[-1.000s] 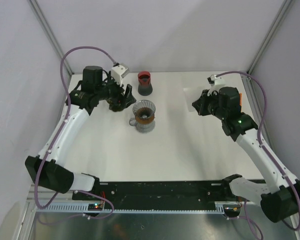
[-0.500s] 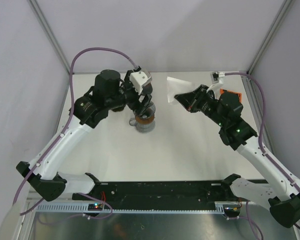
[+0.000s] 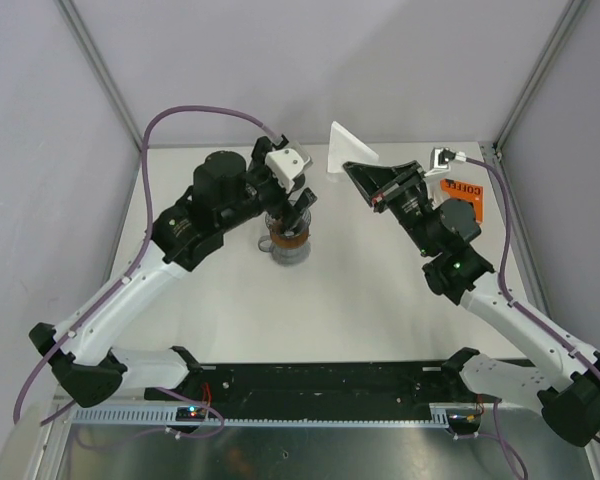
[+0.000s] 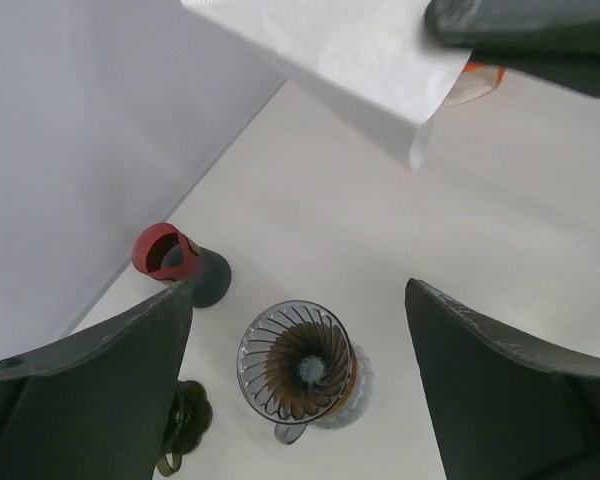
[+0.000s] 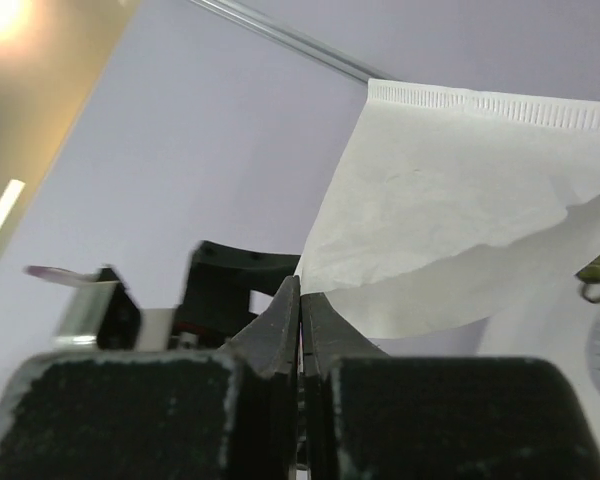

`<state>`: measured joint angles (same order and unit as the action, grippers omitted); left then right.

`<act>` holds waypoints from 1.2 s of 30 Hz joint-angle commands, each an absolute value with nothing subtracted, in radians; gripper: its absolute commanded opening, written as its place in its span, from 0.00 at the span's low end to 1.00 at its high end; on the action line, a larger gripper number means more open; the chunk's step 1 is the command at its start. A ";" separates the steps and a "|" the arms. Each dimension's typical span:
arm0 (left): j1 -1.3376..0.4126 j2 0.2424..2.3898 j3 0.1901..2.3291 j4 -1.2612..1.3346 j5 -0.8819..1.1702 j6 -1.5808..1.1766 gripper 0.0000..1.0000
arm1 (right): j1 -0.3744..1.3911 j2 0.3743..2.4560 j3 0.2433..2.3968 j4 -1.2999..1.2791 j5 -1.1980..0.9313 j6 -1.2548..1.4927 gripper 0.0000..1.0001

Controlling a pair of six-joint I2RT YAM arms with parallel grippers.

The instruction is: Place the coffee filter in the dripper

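in the upper middle of the frame the left pincer (image 3: 298, 207) hangs directly over the glass dripper (image 3: 288, 243), which stands on the white bench (image 3: 360, 290). just to the right, the right pincer (image 3: 352, 170) is clamped on the lower edge of the white coffee filter (image 3: 342, 148), holding it up in the air, apart from the dripper. an orange packet (image 3: 464, 188) lies at the bench's upper right, beside the right arm.

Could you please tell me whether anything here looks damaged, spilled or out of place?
Only the coffee filter, pinched in the right gripper: one layer's lower edge looks ragged, perhaps torn or merely folded. The dripper stands upright and empty; nothing is spilled.
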<state>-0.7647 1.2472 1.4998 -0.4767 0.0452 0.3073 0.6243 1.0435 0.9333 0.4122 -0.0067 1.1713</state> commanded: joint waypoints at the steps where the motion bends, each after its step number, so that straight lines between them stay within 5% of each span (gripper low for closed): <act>1: -0.763 1.207 1.453 -0.293 0.038 0.277 0.91 | 0.664 1.048 0.937 0.603 0.122 1.266 0.00; 8: -0.762 1.227 1.481 -0.263 0.178 0.156 0.99 | 0.706 1.071 0.937 0.686 0.174 1.300 0.00; 18: -0.762 1.257 1.567 -0.272 0.205 0.044 0.97 | 0.745 1.074 0.937 0.717 0.204 1.305 0.00; 31: -0.761 1.320 1.657 -0.302 0.133 -0.033 0.72 | 0.795 1.096 0.937 0.739 0.188 1.321 0.00; 36: -0.762 1.317 1.655 -0.302 0.094 -0.015 0.48 | 0.801 1.104 0.936 0.740 0.181 1.327 0.00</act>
